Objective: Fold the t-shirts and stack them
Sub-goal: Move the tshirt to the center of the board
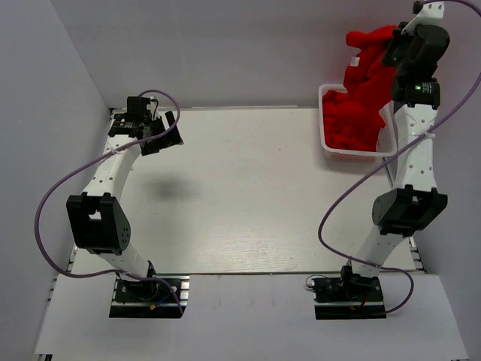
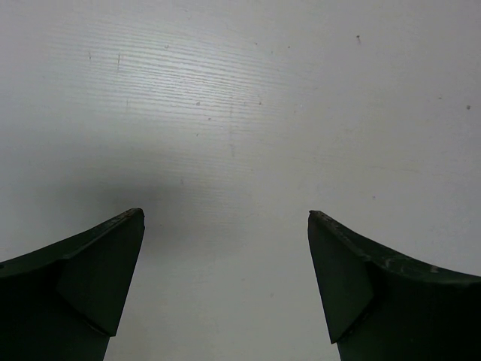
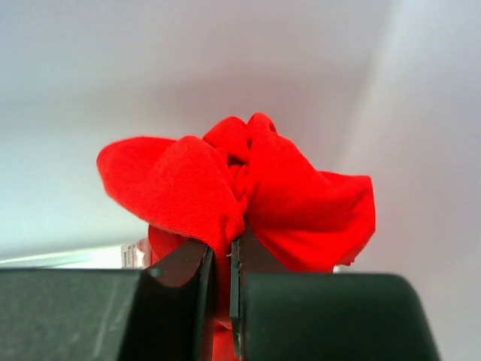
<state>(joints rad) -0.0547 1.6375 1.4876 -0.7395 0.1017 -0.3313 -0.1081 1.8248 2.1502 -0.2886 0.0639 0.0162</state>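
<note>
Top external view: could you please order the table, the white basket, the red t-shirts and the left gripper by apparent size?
1. table
2. white basket and red t-shirts: about alike, and the lifted cloth is nearer the camera, so unranked
3. left gripper

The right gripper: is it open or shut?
Shut on a red t-shirt: the right gripper has its fingers almost together, with bunched red cloth pinched between them.

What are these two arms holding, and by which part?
The right arm's fingers pinch a red t-shirt by a bunched fold; which part of the shirt cannot be told. The left arm's fingers stand open over the table, holding nothing.
</note>
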